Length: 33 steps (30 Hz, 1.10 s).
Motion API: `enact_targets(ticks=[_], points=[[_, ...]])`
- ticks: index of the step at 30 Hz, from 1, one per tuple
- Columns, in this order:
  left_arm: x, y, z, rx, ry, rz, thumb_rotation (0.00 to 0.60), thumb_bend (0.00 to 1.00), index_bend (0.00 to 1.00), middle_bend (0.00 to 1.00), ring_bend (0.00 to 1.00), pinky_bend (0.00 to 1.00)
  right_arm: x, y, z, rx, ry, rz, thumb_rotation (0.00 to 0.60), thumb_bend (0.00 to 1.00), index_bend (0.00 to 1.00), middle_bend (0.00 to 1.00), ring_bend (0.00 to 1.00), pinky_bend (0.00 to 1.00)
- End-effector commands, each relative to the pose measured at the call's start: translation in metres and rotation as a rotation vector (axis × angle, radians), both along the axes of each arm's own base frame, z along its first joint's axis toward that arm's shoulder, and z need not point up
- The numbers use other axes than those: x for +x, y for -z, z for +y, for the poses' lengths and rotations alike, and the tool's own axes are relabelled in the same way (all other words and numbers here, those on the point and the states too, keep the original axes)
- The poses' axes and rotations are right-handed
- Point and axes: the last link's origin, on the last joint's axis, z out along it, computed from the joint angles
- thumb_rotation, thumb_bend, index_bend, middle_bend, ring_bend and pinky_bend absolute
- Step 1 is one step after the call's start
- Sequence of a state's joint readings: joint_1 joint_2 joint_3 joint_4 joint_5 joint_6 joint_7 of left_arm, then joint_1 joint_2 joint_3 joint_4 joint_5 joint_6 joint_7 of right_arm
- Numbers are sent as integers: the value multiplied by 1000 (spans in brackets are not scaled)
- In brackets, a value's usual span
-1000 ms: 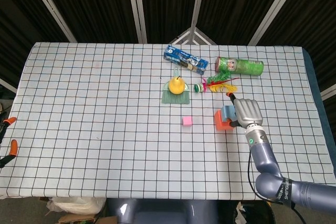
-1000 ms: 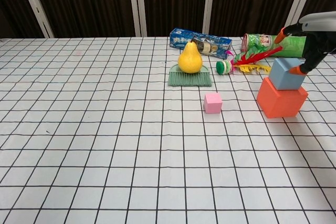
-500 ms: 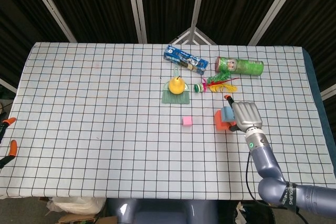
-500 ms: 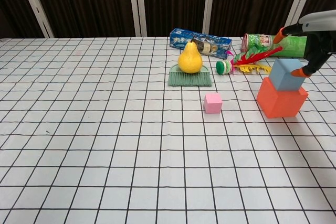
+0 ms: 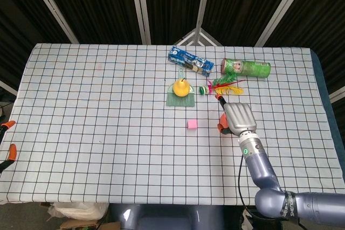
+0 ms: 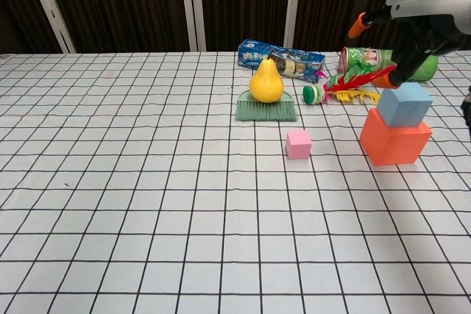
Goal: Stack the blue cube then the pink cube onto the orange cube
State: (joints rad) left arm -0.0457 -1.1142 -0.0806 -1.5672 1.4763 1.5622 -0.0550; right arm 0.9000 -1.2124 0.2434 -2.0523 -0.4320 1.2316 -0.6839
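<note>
Blue cube (image 6: 404, 104) sits atop the orange cube (image 6: 394, 137); pink cube (image 6: 298, 144) lies apart on the tabletop (image 6: 147, 204). Right hand (image 6: 412, 16) hovers above, fingers (image 6: 358, 26) released, empty. Green can (image 5: 246, 68) lies sideways, label unreadable

One cube (image 6: 405, 104) sits on a bigger cube (image 6: 394, 141). A small cube (image 6: 298, 144) lies at their nine o'clock. At its eleven o'clock, a pear (image 6: 266, 81) rests on a brush (image 6: 266, 110).
</note>
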Motion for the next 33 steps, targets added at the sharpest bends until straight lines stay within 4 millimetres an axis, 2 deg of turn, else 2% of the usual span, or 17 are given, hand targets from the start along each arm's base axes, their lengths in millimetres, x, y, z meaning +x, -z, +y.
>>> enact_targets(ticks=[1,8,17,33], points=[[-1,-2,0,0,1,-6,600,584,177,66,0,0,17,16,4,20,-8,-35,600,390,131,1000,1000,929],[-3,-3,1,-22,2,-19,600,584,177,65,0,0,34,53,11,63,-5,-30,600,390,131,1000,1000,929],[-3,-5,0,-31,10,-31,600,584,179,66,0,0,46,86,12,84,-8,-26,600,352,143,1000,1000,929],[-3,-2,2,-34,1,-15,600,584,188,67,0,0,24,120,-4,115,43,12,600,331,242,1000,1000,929]])
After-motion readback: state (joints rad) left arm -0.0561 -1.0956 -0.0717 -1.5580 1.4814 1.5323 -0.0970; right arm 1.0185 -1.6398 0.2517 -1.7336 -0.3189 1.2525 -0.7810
